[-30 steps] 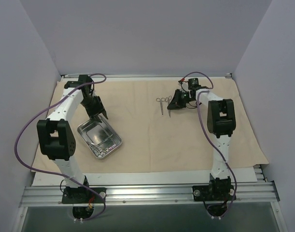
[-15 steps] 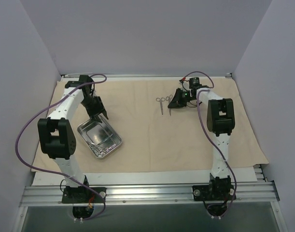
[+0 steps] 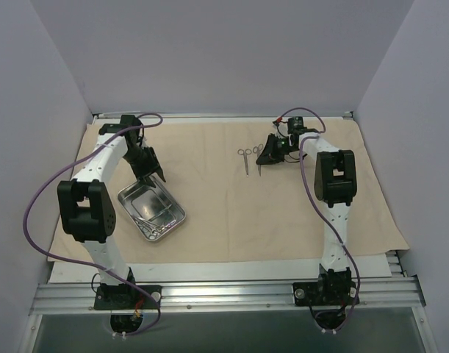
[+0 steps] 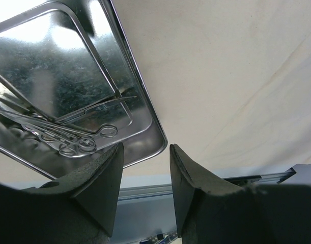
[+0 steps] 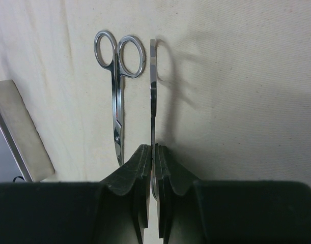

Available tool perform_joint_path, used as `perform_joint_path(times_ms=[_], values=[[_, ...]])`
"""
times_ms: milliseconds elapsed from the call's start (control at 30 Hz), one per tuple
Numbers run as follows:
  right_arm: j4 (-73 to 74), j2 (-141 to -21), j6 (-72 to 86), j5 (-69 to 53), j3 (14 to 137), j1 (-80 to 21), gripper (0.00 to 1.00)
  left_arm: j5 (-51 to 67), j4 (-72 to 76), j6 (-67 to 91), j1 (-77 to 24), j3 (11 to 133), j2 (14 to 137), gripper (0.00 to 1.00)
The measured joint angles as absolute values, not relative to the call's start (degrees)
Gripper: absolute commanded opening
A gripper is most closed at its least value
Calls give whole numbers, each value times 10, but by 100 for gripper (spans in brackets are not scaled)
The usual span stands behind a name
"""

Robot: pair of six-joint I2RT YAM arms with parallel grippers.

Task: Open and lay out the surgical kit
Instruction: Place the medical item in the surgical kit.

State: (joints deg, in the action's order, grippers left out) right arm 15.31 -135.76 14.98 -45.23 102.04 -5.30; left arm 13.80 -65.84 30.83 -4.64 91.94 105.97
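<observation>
White arms [image 3: 331, 229], black joints [image 3: 334, 178], purple looping cables [image 3: 23, 220] (fingers [image 4: 100, 185] black, wedge-shaped)

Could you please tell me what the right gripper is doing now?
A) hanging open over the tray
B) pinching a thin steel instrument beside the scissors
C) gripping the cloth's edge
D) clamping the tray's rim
B: in the right wrist view the right gripper is shut on a thin instrument held edge-on, next to the scissors lying flat on the cloth.

A robotics lab cell. Plain pale walls [image 3: 209, 51] box in the desk [image 3: 224, 270]. Two arms [image 3: 333, 213] bolt onto an aluminium rail [image 3: 231, 296].
</observation>
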Motion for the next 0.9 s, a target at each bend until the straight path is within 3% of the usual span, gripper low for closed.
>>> perform_joint_path(times_ms=[133,367,767,900], values=[[159,-1357,148,-449,1022,-53,13,139,-658,308,-46,919,1060,50],[184,-1355,146,-437,1035,-53,34,138,-658,308,-46,916,1060,51],[263,-1355,146,-338,1090,-53,38,130,-660,293,-46,903,1061,52],[316,-1350,145,-263,1123,-55,40,113,-668,286,-48,895,1070,48]])
